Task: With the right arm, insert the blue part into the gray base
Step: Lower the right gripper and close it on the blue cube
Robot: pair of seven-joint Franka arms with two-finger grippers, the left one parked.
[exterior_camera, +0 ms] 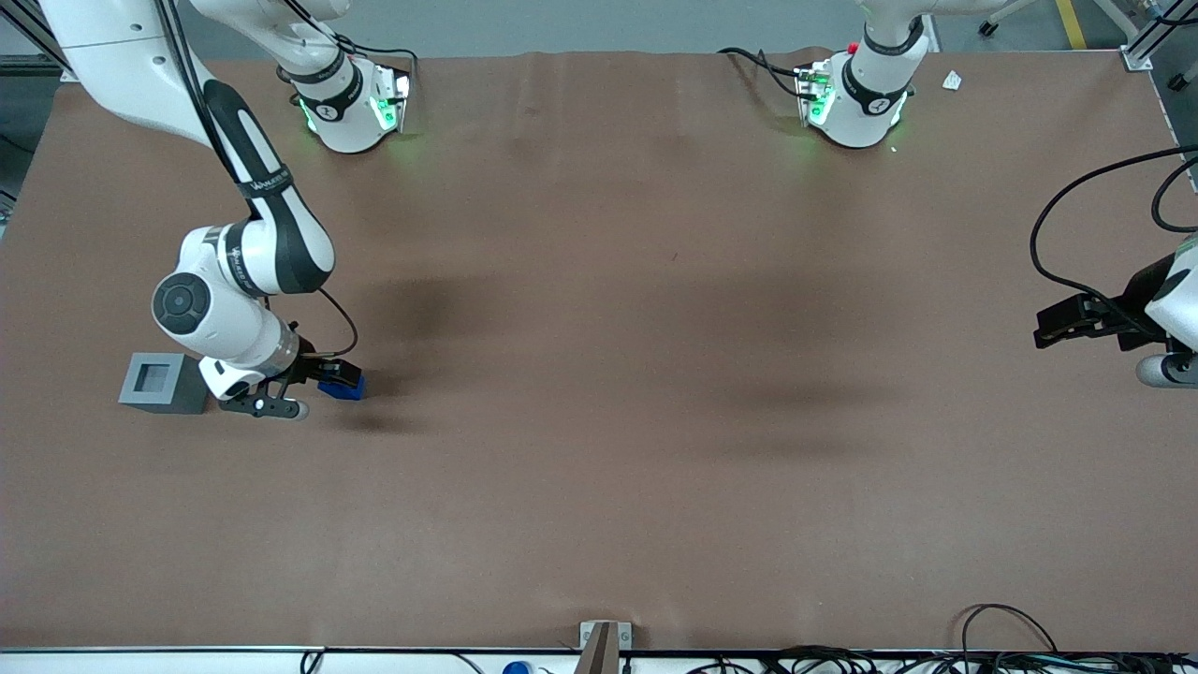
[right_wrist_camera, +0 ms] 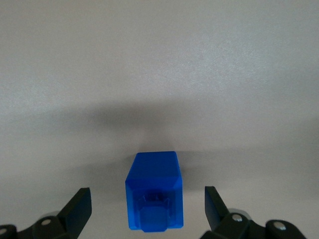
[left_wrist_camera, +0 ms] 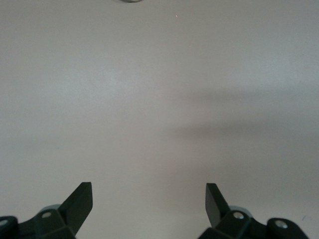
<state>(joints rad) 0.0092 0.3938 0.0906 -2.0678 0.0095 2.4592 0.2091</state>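
The blue part [exterior_camera: 343, 388] lies on the brown table beside the gray base [exterior_camera: 163, 383], toward the working arm's end. The base has a square recess in its top. My right gripper [exterior_camera: 329, 376] hangs low over the blue part. In the right wrist view the blue part [right_wrist_camera: 154, 191] sits between my open fingers [right_wrist_camera: 79, 206], its stub pointing at the camera, with a gap on each side. Nothing is held.
The brown mat [exterior_camera: 599, 374] covers the table. The arm bases [exterior_camera: 356, 108] stand at the edge farthest from the front camera. A small mount [exterior_camera: 604, 641] sits at the near edge, with cables along it.
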